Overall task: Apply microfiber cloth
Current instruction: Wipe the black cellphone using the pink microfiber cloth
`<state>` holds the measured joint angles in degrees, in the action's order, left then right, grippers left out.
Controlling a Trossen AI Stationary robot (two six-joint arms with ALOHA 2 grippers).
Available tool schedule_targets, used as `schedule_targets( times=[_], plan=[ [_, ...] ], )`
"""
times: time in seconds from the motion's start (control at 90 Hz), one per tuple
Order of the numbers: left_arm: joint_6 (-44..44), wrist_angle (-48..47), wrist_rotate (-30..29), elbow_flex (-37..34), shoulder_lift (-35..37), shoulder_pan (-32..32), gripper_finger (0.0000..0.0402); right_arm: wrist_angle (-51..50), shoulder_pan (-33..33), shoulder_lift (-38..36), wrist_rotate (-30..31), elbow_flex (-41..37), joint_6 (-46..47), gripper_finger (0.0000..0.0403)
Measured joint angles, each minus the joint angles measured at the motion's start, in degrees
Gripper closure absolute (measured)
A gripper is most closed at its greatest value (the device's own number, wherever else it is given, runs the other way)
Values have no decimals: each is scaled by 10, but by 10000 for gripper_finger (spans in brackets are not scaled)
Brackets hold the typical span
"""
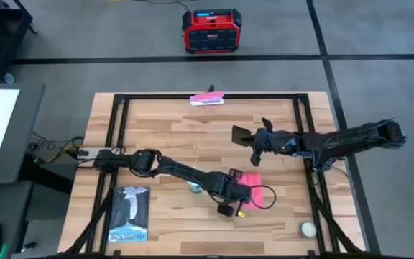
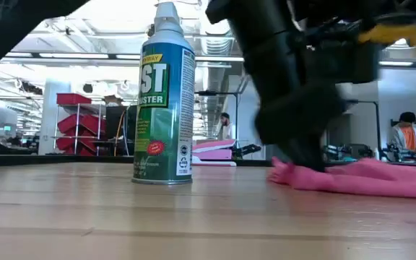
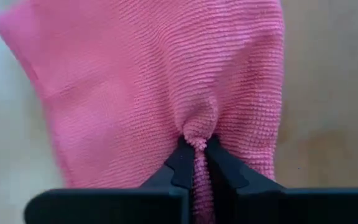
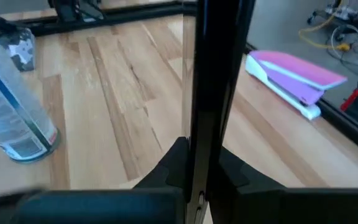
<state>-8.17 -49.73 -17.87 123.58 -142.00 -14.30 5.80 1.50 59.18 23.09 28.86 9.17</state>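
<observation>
Microfiber cloth (image 1: 252,179): lies on the wooden surface (image 1: 164,137) toward its near edge, right of centre, partly spread and partly bunched where it is gripped.
Left hand (image 3: 195,148): fingers closed on a small pinched ridge of the cloth, as the left wrist view shows; the fabric gathers into a fold between the tips. The low view shows this hand down at the surface with the cloth trailing flat beside it.
Right hand (image 4: 196,163): held above the middle of the surface toward the right edge, fingers closed on a thin dark flat item, probably the phone (image 1: 241,133); it is seen edge-on in the right wrist view.
Cloth handling: judged light, soft and limp. It will drape and drag rather than hold a shape, and it will not slip easily from a pinch because of its looped weave.
Grip point: a raised fold near an edge or mid-panel is the workable hold; a flat area offers nothing to close on.
Risk: a shallow pinch may pull free if the cloth snags.
Other items: spray can (image 2: 163,97) standing upright just left of the cloth; pink-and-white flat item (image 1: 208,98) at the far edge.
</observation>
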Motion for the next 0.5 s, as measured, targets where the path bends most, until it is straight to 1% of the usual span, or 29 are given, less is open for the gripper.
schedule_targets(
  times=[0.233, 0.389, 0.5],
  plan=[
    [21, -28, -135, 4, 95, -16, 401, 25, 46, -23, 40, 0, -2, 389],
    [22, -36, -193, 2, 140, -27, 401, 29, 72, -44, 63, 0, -2, 389],
    [26, -50, -261, 5, 172, -30, 401, 32, 91, -56, 85, 0, -2, 389]
  ],
)
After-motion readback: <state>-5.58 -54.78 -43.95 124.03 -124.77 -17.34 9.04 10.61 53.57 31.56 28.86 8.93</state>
